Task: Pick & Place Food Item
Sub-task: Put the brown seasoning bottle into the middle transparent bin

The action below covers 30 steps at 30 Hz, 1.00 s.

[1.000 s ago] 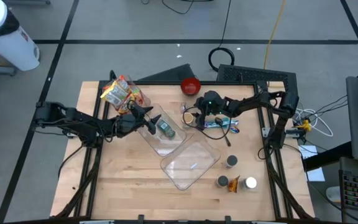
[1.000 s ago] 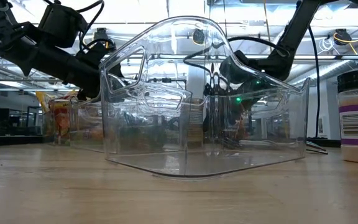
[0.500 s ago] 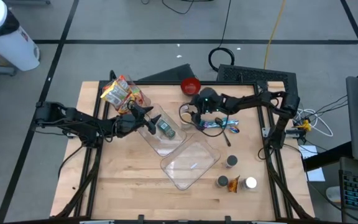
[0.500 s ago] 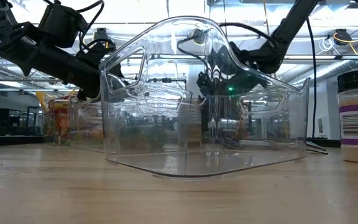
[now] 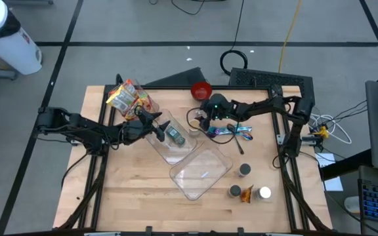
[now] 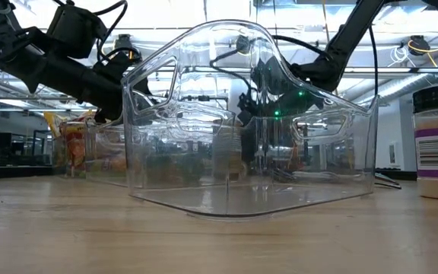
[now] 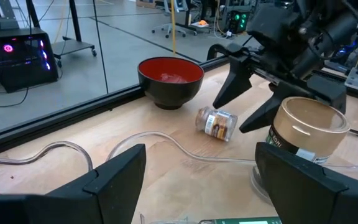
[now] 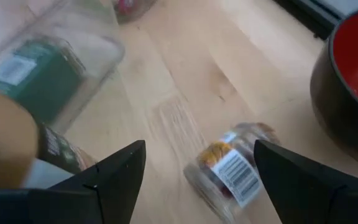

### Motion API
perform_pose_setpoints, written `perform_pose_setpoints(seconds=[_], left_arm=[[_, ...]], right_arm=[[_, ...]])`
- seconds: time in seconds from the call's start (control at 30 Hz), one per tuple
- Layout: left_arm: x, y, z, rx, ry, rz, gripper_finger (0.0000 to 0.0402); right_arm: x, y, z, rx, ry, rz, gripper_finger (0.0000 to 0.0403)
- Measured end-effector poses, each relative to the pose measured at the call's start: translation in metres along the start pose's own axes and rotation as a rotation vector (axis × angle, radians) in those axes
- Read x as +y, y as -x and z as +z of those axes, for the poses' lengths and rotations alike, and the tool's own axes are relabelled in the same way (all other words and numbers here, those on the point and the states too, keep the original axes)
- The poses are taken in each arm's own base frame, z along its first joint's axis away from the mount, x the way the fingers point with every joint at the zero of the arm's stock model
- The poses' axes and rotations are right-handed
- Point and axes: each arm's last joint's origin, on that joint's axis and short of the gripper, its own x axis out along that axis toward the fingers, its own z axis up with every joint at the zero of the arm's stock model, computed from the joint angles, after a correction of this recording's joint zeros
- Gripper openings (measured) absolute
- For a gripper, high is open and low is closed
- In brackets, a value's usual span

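right hand point(image 7: 247, 93) wide open, empty — over small jar point(image 7: 217, 123) | left hand point(image 5: 151, 120) open — at clear bin point(image 5: 169, 139)

Small clear jar point(image 7: 217, 124), yellow-brown contents and a white barcode label, lying on its side on the wooden bench point(image 5: 136, 196) just beside the red bowl point(image 7: 170, 81). A green-labelled can point(image 5: 175, 136) lies inside a clear bin point(image 5: 166, 152).

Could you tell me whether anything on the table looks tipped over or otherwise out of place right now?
Yes: a small labelled jar lies on its side on the wood near the red bowl, under the open right gripper. A green-labelled container also lies sideways in a clear bin. Nothing looks spilled.
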Motion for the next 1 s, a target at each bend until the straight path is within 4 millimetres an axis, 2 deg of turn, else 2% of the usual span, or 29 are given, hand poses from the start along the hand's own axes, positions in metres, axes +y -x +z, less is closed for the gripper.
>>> perform_pose_setpoints(seconds=[0.43, 0.63, 0.87, 1.0], left_arm=[[0.000, 0.000, 0.000, -0.001, 0.002, 0.000, 0.0306], [0.000, 0.000, 0.000, -0.001, 0.002, 0.000, 0.0306], [0.000, 0.000, 0.000, 0.000, 0.000, 0.000, 0.0306], [0.000, 0.000, 0.000, 0.000, 0.000, 0.000, 0.0306]], right_arm=[[-0.005, -0.003, -0.009, 0.059, -0.037, -0.138, 0.0287], [-0.008, -0.003, -0.011, 0.073, -0.074, -0.144, 0.0286], [-0.008, -0.003, -0.010, 0.084, 0.112, -0.089, 0.0285], [-0.012, -0.002, -0.010, 0.084, 0.146, -0.065, 0.0280]])
